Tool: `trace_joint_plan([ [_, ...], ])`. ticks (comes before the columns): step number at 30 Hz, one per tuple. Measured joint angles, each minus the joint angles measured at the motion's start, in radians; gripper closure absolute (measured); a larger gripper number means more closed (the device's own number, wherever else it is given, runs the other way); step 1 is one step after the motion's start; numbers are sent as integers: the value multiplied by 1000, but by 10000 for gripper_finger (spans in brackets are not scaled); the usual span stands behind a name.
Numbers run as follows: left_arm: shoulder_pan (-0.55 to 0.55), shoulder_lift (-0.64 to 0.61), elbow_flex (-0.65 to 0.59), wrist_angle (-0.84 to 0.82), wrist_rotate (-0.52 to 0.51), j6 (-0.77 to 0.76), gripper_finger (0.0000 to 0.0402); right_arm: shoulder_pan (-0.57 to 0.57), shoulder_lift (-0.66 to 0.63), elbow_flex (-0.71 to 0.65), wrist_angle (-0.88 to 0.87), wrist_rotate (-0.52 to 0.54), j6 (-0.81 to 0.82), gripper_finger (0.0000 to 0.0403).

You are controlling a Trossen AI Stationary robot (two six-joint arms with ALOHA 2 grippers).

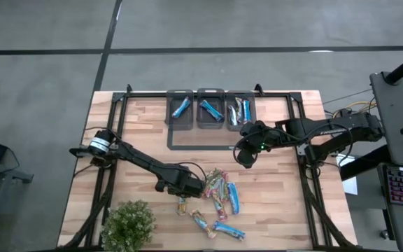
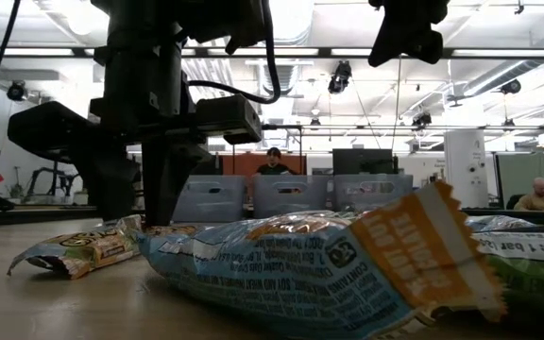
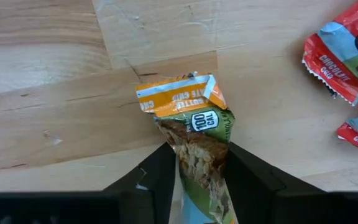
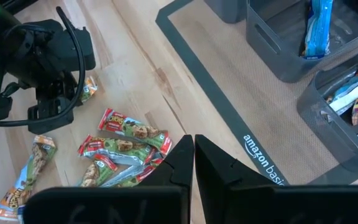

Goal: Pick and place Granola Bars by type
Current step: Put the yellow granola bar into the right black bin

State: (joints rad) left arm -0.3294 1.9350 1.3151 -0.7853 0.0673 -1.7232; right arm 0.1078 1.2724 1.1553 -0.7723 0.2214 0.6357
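Several granola bars lie loose near the table's front: a green-and-red pile (image 1: 217, 187) and blue ones (image 1: 233, 198). My left gripper (image 1: 187, 187) points straight down at the left of that pile, shut on one green bar with an orange end (image 3: 194, 118). My right gripper (image 1: 245, 157) hangs shut and empty above the table's middle, its fingers (image 4: 193, 152) together. Three grey bins at the far edge hold bars: blue ones in the left bin (image 1: 180, 108) and the middle bin (image 1: 210, 110), mixed ones in the right bin (image 1: 240, 110). My left gripper pinches the green bar between its two fingers, on the bar's two long edges (image 3: 179, 155) about midway along. The fingers come from above, pointing down, and lie across the bar. The wrapper is crumpled in there. The orange end (image 3: 179, 96) sticks out beyond the fingers, lying on the wood.
A leafy green plant (image 1: 128, 224) stands at the near left corner. A dark-edged mat (image 1: 201, 140) lies before the bins. More bars lie near the front edge (image 1: 219, 227). A black frame runs round the tabletop (image 1: 114, 105).
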Motion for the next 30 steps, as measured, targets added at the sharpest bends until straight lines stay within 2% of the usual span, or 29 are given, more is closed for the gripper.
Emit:
trace_joint_plan([
  [19, 0, 0, 0, 0, 0, 19, 325, 0, 0, 0, 0, 17, 0, 394],
  [30, 0, -4, 12, 0, 2, 29, 329, 0, 0, 0, 0, 17, 0, 394],
])
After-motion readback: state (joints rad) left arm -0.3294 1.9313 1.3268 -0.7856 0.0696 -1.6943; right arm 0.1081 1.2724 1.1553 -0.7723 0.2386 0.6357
